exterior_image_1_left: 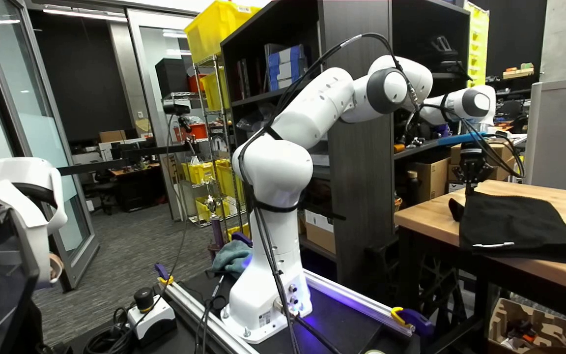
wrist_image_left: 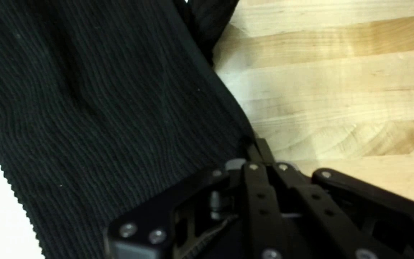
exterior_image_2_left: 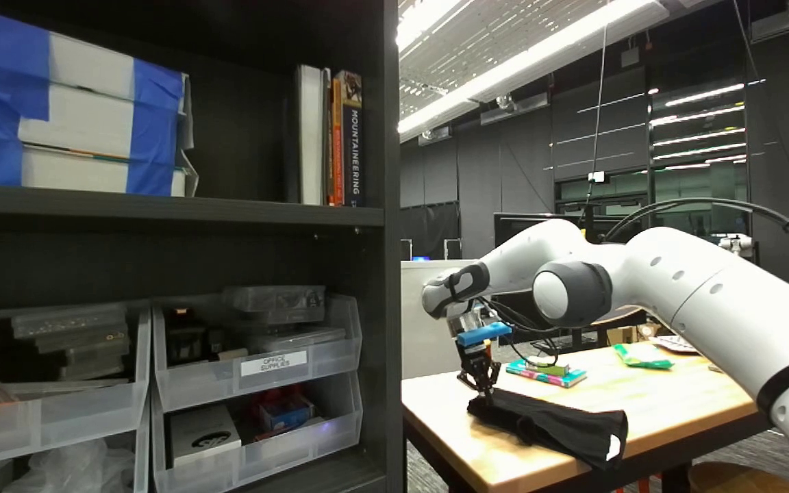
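Pinching just a corner of the black ribbed cloth (wrist_image_left: 120, 126) spread at the edge of the wooden counter (wrist_image_left: 336, 82), the tool (wrist_image_left: 259, 149) could lose its hold, because so shallow a bite may slip under the cloth's drag.

Robotics lab with an office touch. In an exterior view, a white robot arm (exterior_image_1_left: 275, 172) stands at the centre between clamped metal rails (exterior_image_1_left: 356, 302); around it, yellow storage bins (exterior_image_1_left: 221, 32) sit at eleven o'clock, a glass door (exterior_image_1_left: 30, 93) at nine and a wooden-topped desk (exterior_image_1_left: 433, 211) just past three. In an exterior view, dark shelving (exterior_image_2_left: 161, 211) fills nine o'clock, a bin (exterior_image_2_left: 257, 381) labelled "OFFICE SUPPLIES" sits at eight, and a long strip light (exterior_image_2_left: 538, 61) runs overhead at one.
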